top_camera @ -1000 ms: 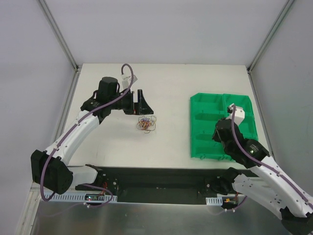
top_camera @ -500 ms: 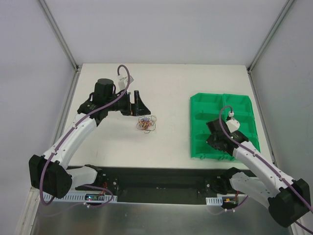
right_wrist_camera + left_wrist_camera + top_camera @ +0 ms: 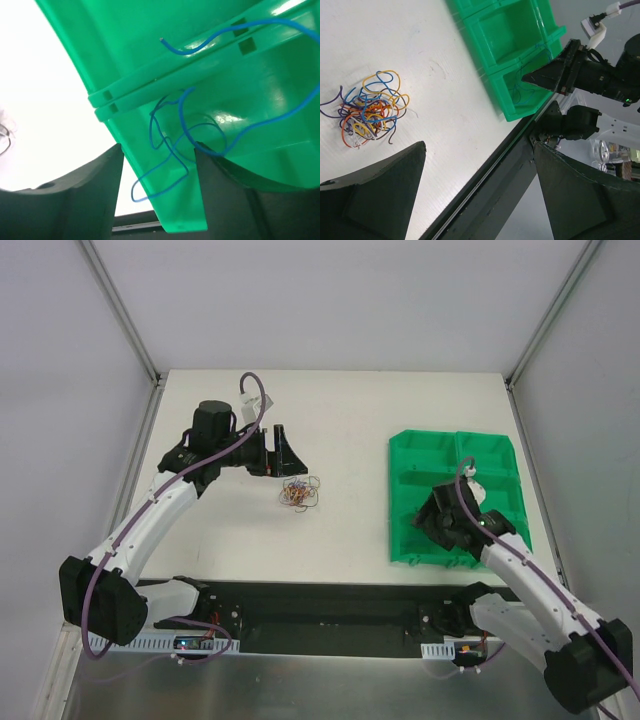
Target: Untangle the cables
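Blue thin strand (image 3: pixel 170 145) lying loose in near-left compartment of green tray (image 3: pixel 150 50), one loop hanging past tray edge. Right gripper (image 3: pixel 157 152) low over that compartment, jaws parted, nothing pinched; likely releasing so separated wire lands in its bin. Second blue end across divider (image 3: pixel 165 82) above; same strand or another, cannot tell. Bulk of cables bunched as mixed-colour tangle (image 3: pixel 367 107) on table (image 3: pixel 445 60), well apart from tray. Left gripper (image 3: pixel 480 146) spread wide near tangle, empty, presumably poised for next pick.
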You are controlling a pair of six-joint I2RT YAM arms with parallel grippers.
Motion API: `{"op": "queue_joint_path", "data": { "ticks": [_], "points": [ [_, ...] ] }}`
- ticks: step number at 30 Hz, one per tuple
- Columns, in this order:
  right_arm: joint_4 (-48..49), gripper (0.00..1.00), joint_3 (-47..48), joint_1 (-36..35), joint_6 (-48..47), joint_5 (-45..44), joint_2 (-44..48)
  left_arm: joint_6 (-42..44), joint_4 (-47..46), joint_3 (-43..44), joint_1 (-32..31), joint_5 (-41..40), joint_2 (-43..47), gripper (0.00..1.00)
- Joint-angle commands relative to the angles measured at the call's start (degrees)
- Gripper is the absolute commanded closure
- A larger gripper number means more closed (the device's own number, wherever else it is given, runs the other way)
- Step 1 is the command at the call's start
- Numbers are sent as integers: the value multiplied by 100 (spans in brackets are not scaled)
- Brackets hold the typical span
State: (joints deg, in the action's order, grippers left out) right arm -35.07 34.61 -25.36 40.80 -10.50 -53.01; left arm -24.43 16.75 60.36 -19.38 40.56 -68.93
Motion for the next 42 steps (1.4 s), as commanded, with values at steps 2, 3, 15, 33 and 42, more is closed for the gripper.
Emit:
{"op": "queue_joint_path", "data": {
  "ticks": [2,3,15,33,42],
  "points": [
    [-843,30,344,58,-713,-268,932,113,-155,-6,74,242,37,12],
    [-913,26,388,58,-792,-259,1029,113,-155,-15,92,242,28,12],
    [-827,34,933,866,-1995,-445,741,140,-164,-15,189,251,-7,12],
    [-660,99,-24,1086,-951,1648,836,122,-172,-7,189,383,-112,12],
    [-931,42,774,1113,-2136,699,538,140,-181,-15,189,348,-86,12]
  ]
}}
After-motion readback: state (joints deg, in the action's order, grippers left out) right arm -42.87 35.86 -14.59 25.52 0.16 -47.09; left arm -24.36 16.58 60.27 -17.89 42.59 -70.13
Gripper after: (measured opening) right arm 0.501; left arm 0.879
